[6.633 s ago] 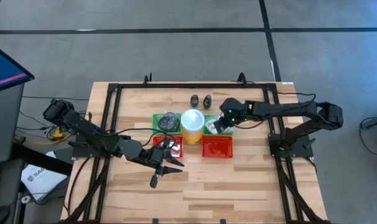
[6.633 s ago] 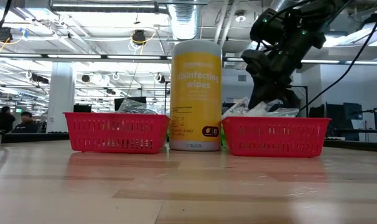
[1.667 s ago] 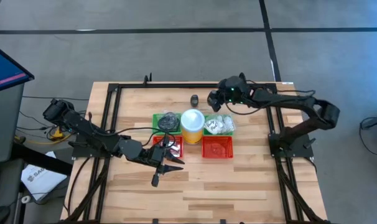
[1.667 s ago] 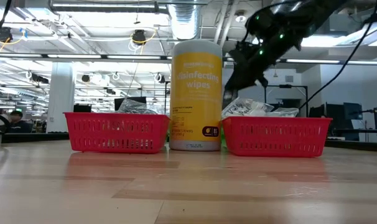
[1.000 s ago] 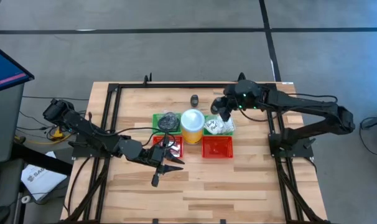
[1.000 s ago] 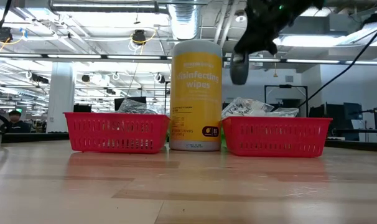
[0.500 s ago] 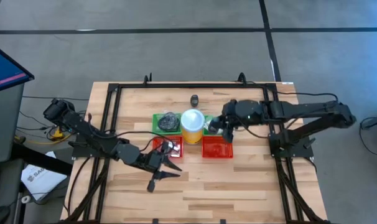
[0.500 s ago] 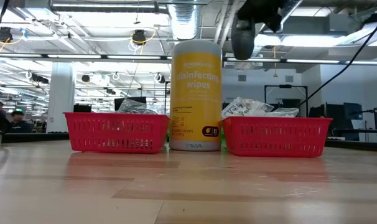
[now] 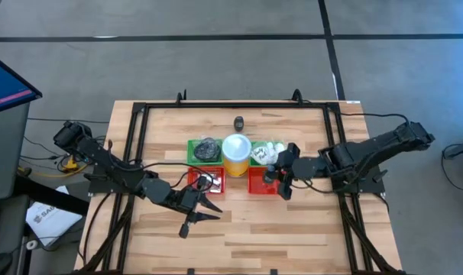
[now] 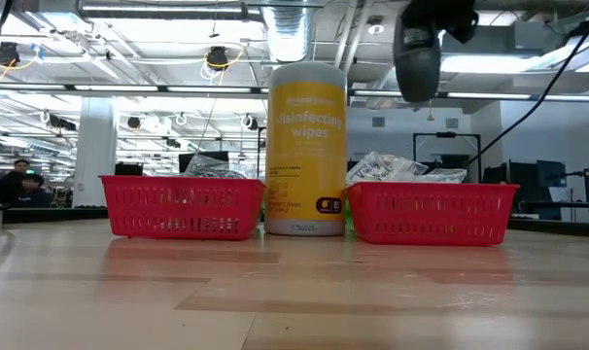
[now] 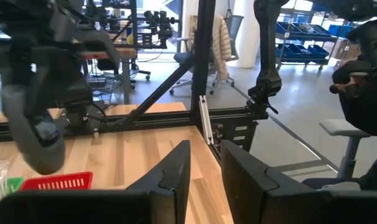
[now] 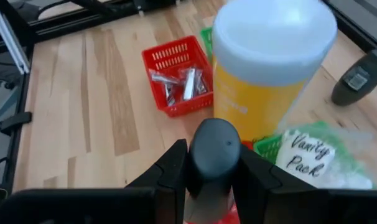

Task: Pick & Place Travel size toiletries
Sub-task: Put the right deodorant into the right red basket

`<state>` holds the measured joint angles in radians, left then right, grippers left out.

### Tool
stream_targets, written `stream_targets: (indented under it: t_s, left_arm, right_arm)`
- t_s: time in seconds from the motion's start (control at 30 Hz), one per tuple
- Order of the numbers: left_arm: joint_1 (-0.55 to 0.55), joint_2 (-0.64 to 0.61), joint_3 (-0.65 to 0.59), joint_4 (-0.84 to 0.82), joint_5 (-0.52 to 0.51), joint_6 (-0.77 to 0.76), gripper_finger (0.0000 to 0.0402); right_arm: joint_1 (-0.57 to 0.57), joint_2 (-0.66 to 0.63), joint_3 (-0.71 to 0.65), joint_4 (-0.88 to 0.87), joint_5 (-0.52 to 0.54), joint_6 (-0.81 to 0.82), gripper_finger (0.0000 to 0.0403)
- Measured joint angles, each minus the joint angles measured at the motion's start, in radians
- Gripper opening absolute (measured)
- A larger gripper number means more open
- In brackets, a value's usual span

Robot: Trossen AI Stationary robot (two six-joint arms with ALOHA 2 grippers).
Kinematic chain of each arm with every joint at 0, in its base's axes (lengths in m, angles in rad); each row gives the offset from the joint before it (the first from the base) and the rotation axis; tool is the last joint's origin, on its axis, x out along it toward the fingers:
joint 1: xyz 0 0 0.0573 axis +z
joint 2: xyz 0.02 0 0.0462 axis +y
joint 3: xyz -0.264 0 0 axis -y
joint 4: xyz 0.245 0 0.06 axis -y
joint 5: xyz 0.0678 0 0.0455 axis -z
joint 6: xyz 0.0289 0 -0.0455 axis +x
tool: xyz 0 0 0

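Note:
My right gripper (image 9: 280, 182) is shut on a tiny black bottle (image 12: 212, 158) and holds it high above the right red tray (image 9: 259, 186). In the low view the bottle (image 10: 418, 60) hangs well over that tray (image 10: 431, 214). A second black bottle (image 9: 238, 122) rests on the wood near the far edge. The left red tray (image 9: 207, 182) holds small silvery tubes (image 12: 185, 82). Behind the red trays, one green tray (image 9: 206, 150) holds dark grey pads and another (image 9: 267, 153) holds white packets. My left gripper (image 9: 199, 216) hovers open near the left red tray, with nothing between its fingers (image 11: 176, 177). My right gripper pinches the black bottle between its two fingers, one on each side of its body (image 12: 201, 177). The bottle's rounded end (image 12: 214, 140) sticks out past the fingertips. The fingers slant downward from the table's right side. The bottle is lifted clear, hanging over the right red tray.
A yellow cylinder with a white top (image 9: 236, 153) stands between the trays, close to my right gripper. A black frame (image 9: 140, 137) runs around the table's edges. Bare wood (image 9: 277, 229) lies between the trays and the near edge.
My right gripper has carried the black bottle from over the green tray of white packets toward the table's near edge, and now holds it over the right red tray. It has tipped up toward level. The bottle has stayed in the hold, clear of everything.

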<state>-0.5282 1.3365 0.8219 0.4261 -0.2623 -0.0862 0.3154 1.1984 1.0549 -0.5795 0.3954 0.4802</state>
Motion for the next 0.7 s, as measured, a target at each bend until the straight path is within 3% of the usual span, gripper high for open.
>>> stream_targets:
  t_s: [0.23,0.7]
  left_arm:
    - [0.000,0.000,0.000,0.000,0.000,0.000,0.0081]
    - [0.000,0.000,0.000,0.000,0.000,0.000,0.0081]
  right_arm:
    - [0.059,0.000,-0.082,0.012,0.104,0.092,0.0081]
    - [0.022,0.000,-0.312,0.273,0.106,0.166,0.0081]
